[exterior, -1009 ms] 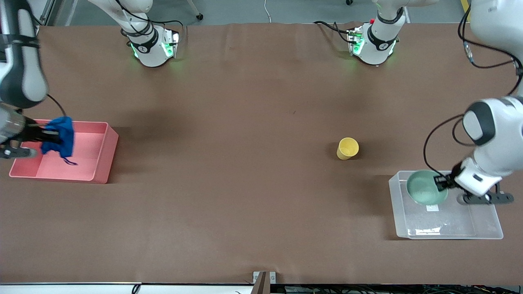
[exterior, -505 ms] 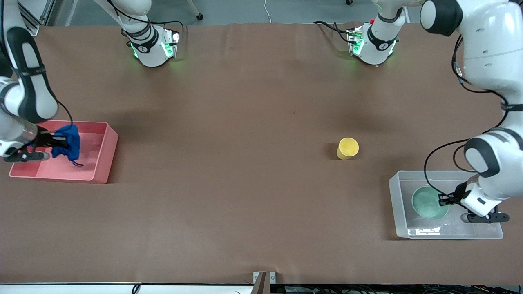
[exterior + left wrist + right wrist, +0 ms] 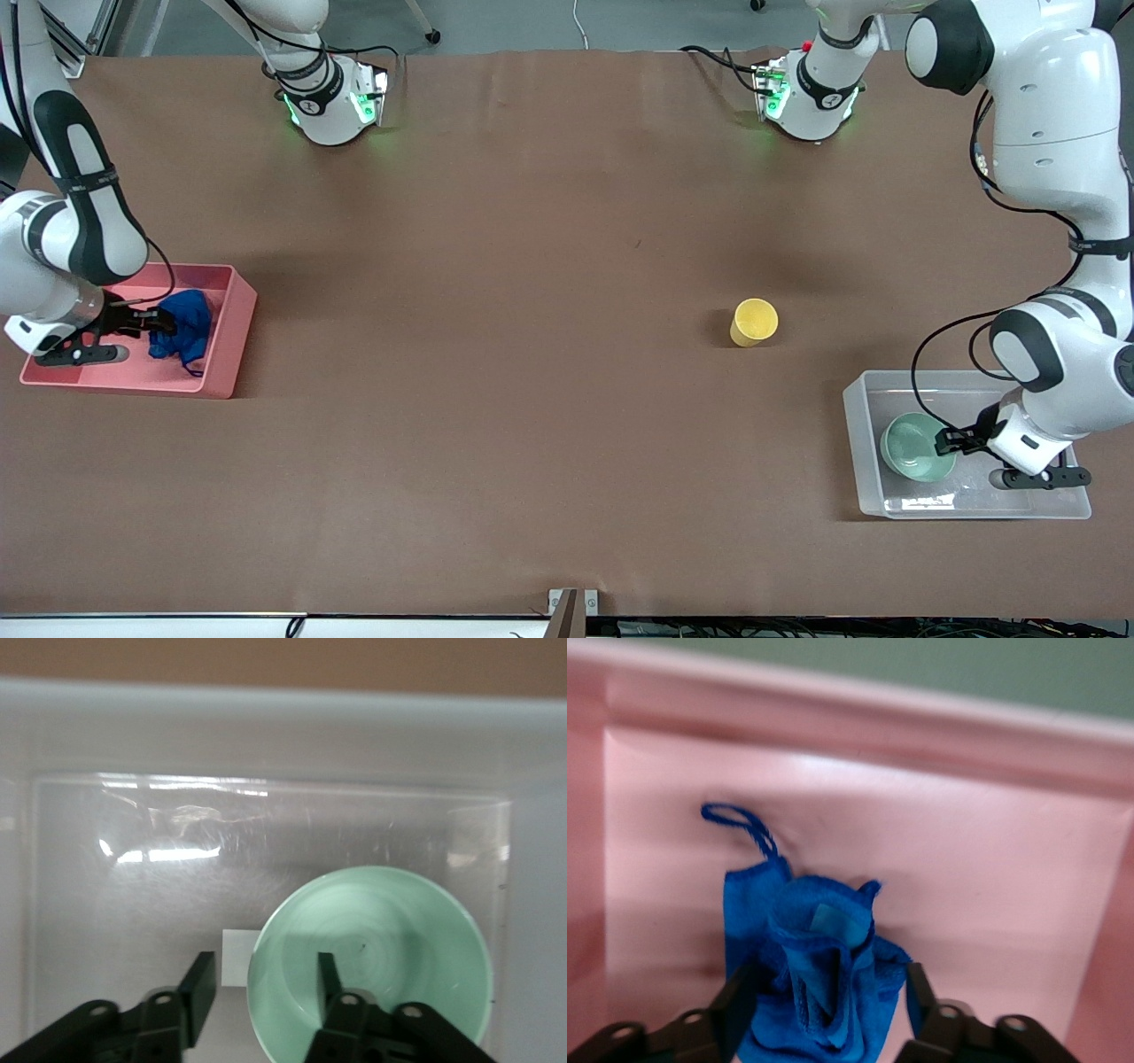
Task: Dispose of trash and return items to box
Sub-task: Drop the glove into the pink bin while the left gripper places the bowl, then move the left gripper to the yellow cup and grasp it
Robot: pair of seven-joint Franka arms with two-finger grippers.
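The mint-green bowl (image 3: 917, 447) sits in the clear box (image 3: 855, 416) at the left arm's end of the table. My left gripper (image 3: 950, 440) is open over the bowl's rim; in the left wrist view (image 3: 263, 979) one finger is inside the bowl (image 3: 390, 957) and one outside, above the white label (image 3: 232, 950). The blue wad (image 3: 183, 326) lies in the pink bin (image 3: 232, 337). My right gripper (image 3: 159, 323) is open with the wad (image 3: 815, 930) between its fingers. The yellow cup (image 3: 754, 322) stands on the table, farther from the front camera than the box.
The pink bin (image 3: 966, 868) stands at the right arm's end of the table. The box's wall (image 3: 266, 726) rises just past the bowl. Brown tabletop (image 3: 532, 354) spreads between bin and cup.
The left gripper lowered the bowl into the box and opened. The right gripper lowered the blue wad into the pink bin and opened.
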